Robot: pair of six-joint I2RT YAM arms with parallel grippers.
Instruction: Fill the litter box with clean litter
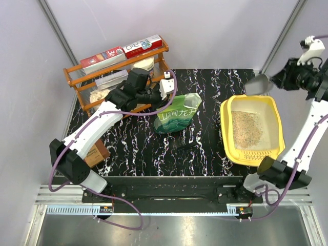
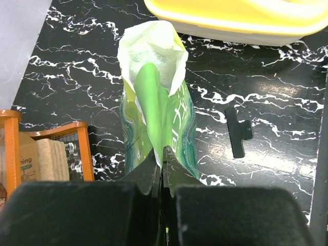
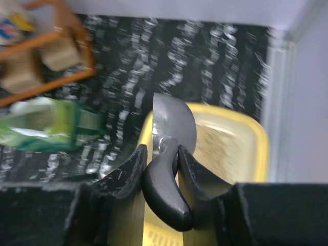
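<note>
Left fingers (image 2: 146, 179) pinch pouch (image 2: 159, 102), right fingers (image 3: 125, 174) grip scoop (image 3: 171, 128); litter box (image 1: 277, 115) holds beige litter (image 1: 247, 129).

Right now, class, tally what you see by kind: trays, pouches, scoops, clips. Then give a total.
Trays: 1, the yellow litter box
Pouches: 1, the green pouch
Scoops: 1, the grey scoop
Clips: 1, the black clip
Total: 4
</note>
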